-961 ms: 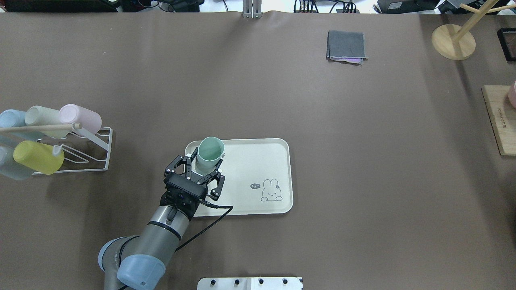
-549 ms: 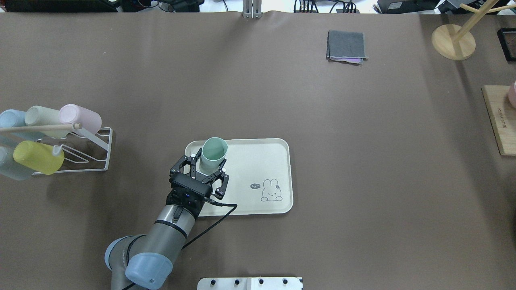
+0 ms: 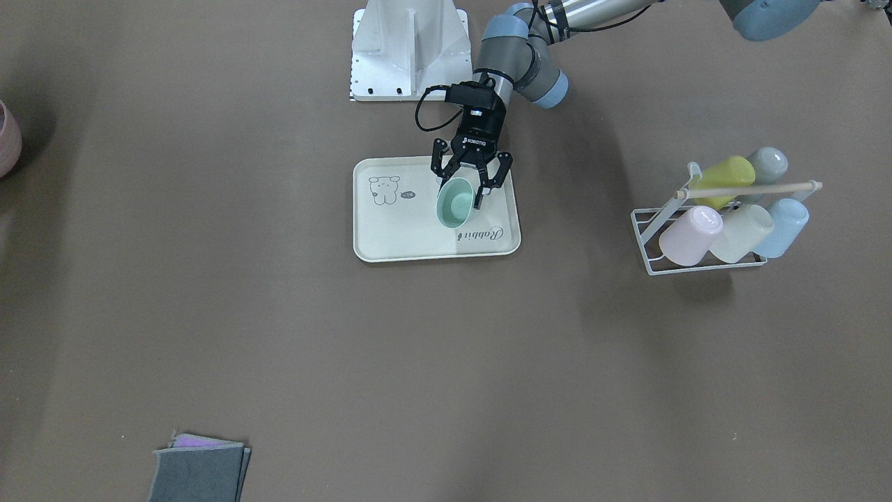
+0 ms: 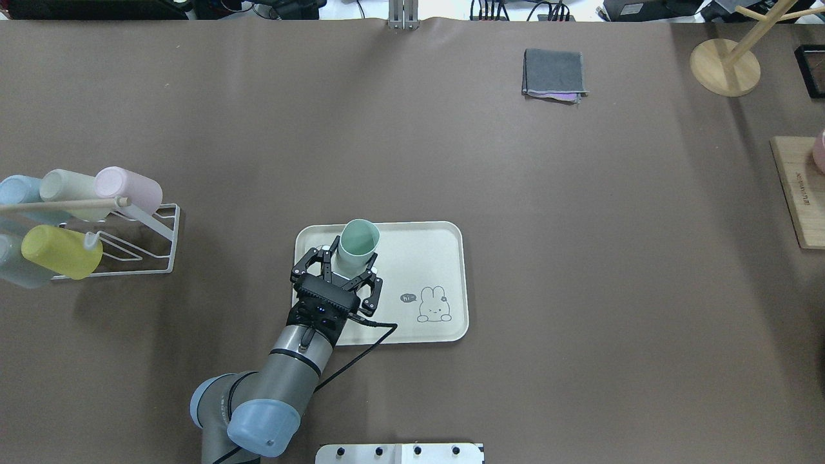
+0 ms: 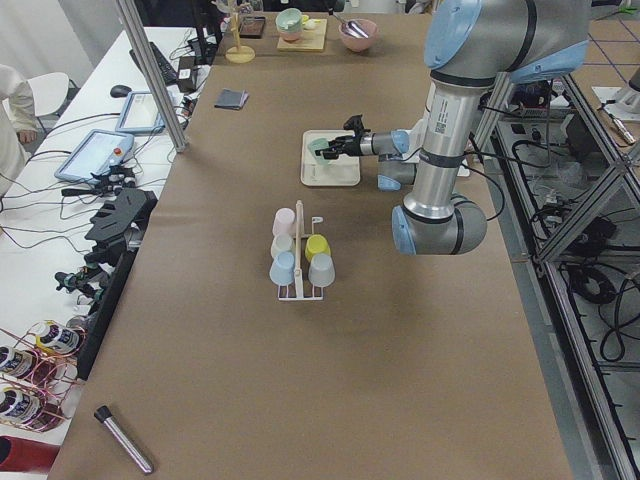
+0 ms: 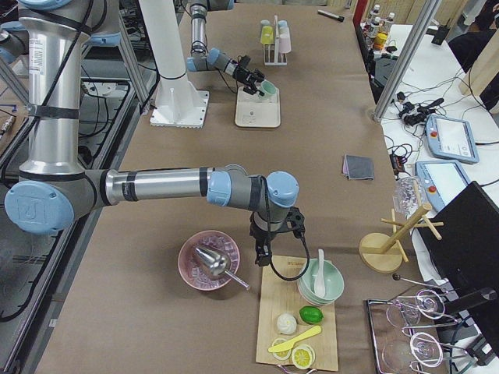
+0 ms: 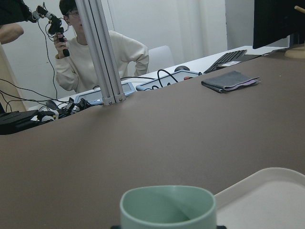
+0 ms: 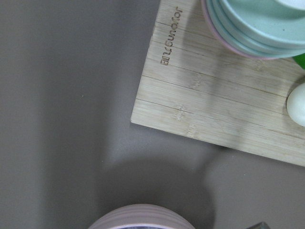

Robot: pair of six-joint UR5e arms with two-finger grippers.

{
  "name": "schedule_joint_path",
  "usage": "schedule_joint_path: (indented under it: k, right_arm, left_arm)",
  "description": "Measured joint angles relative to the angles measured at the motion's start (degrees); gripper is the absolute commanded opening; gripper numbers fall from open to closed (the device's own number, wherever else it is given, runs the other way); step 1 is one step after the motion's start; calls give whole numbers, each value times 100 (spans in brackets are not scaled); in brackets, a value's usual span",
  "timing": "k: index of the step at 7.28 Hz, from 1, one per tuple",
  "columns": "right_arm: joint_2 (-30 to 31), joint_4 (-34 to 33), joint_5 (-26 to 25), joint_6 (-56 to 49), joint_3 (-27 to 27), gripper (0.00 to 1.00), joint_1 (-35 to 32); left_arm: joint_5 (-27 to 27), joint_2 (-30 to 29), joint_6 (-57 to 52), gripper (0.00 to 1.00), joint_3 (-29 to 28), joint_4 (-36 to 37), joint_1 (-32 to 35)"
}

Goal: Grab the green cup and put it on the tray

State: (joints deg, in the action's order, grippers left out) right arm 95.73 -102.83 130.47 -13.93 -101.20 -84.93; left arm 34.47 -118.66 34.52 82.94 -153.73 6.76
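Tilted, the green cup [image 4: 358, 237] is clamped by the left gripper [image 4: 352, 256] over the tray [image 4: 425, 254].

There is one green cup [image 4: 356, 243] and one cream tray [image 4: 412, 258]. One wire rack [image 4: 174, 238] holds five more: one yellow cup [image 3: 725, 178], grey cup [image 3: 766, 165], pink cup [image 3: 690, 235], cream cup [image 3: 742, 232] and blue cup [image 3: 784, 226]. There is one folded grey cloth [image 4: 554, 72] and one wooden board [image 4: 799, 200].

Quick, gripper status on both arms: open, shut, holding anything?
Left gripper: closed on the small pale mint-green plastic cup, over the cream rectangular tray.
Right gripper: open, holding nothing.
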Motion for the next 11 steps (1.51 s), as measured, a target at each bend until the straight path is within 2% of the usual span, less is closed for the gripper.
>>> schedule_joint_path:
  k: [5,11]
  right_arm:
    - [-5,0,45,312,-42,100,-48]
    - [26,-1,59,304,-48,100,-74]
  left_arm:
    - [33,-310,2,69,-352,1,9]
    - [26,-387,2,74,-454,1,9]
